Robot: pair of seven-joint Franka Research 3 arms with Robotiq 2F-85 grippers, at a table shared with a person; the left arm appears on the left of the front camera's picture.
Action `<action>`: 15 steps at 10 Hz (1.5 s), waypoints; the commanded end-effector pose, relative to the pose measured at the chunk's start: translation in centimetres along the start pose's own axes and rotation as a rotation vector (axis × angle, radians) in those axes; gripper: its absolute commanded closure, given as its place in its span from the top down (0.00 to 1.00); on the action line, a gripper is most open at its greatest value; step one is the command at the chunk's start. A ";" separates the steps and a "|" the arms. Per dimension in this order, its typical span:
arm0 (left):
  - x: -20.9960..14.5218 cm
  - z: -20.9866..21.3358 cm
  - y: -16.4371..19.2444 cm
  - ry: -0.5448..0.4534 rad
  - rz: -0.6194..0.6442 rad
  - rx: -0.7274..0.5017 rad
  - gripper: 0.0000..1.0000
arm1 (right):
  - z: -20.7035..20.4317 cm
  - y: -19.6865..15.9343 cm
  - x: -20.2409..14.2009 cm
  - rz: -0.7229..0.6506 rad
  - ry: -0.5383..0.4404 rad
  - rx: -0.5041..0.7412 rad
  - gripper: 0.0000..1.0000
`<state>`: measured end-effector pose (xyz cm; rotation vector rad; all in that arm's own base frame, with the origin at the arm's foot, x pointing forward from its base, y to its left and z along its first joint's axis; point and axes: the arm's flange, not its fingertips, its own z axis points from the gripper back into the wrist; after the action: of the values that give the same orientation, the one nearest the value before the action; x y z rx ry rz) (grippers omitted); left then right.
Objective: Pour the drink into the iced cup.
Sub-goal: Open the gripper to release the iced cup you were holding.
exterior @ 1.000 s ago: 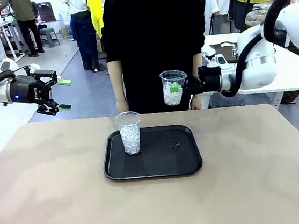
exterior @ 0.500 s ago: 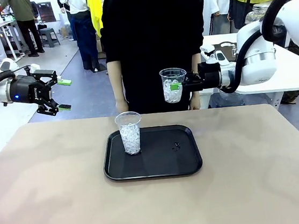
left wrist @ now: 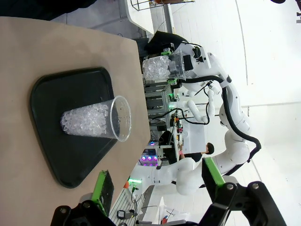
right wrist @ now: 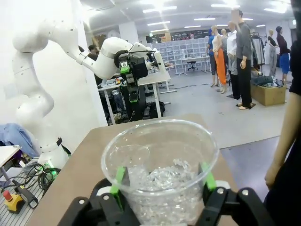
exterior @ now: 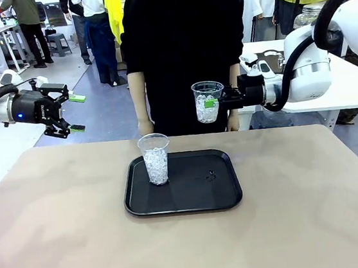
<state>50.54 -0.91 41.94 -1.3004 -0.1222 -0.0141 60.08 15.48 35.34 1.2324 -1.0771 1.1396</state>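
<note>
Gripping a clear cup (exterior: pixel 205 93) around its middle, the right gripper (exterior: pixel 213 104) holds it upright and raised, near the person (exterior: pixel 185 43) at the tabletop's (exterior: pixel 305 223) far edge. Its contents look like ice. Below, the iced cup (exterior: pixel 155 159) stands on the left part of the black tray (exterior: pixel 224 193). The left gripper (exterior: pixel 76 113) hangs open and empty, well apart at the left. Nothing tilts, so I judge the pour itself is not yet begun.

right hand (exterior: pixel 210 104) raised slightly, held cup (exterior: pixel 207 95) a little higher
</note>
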 end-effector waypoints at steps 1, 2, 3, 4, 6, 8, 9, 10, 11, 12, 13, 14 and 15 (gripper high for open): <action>-0.2 0.1 0.0 -0.002 -0.002 0.002 1.00 | -0.2 0.1 0.3 0.008 -0.018 -0.009 0.76; -0.2 0.1 0.0 -0.002 -0.002 0.002 1.00 | -0.2 0.1 0.3 0.008 -0.018 -0.009 0.76; -0.2 0.1 0.0 -0.002 -0.002 0.002 1.00 | -0.2 0.1 0.3 0.008 -0.018 -0.009 0.76; -0.2 0.1 0.0 -0.002 -0.002 0.002 1.00 | -0.2 0.1 0.3 0.008 -0.018 -0.009 0.76; -0.2 0.1 0.0 -0.002 -0.002 0.002 1.00 | -0.2 0.1 0.3 0.008 -0.018 -0.009 0.76; -0.2 0.1 0.0 -0.002 -0.002 0.002 1.00 | -0.2 0.1 0.3 0.008 -0.018 -0.009 0.76; -0.2 0.1 0.0 -0.002 -0.002 0.002 1.00 | -0.2 0.1 0.3 0.008 -0.018 -0.009 0.76; -0.2 0.1 0.0 -0.002 -0.002 0.002 1.00 | -0.2 0.1 0.3 0.008 -0.018 -0.009 0.76; -0.2 0.1 0.0 -0.002 -0.002 0.002 1.00 | -0.2 0.1 0.3 0.008 -0.018 -0.009 0.76; -0.2 0.1 0.0 -0.002 -0.002 0.002 1.00 | -0.2 0.1 0.3 0.008 -0.018 -0.009 0.76; -0.2 0.1 0.0 -0.002 -0.002 0.002 1.00 | -0.2 0.1 0.3 0.008 -0.018 -0.009 0.76; -0.2 0.1 0.0 -0.002 -0.002 0.002 1.00 | -0.2 0.1 0.3 0.008 -0.018 -0.009 0.76; -0.2 0.1 0.0 -0.002 -0.002 0.002 1.00 | -0.2 0.1 0.3 0.008 -0.018 -0.009 0.76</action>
<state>50.54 -0.91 41.94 -1.3004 -0.1222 -0.0141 60.08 15.48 35.34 1.2324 -1.0771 1.1396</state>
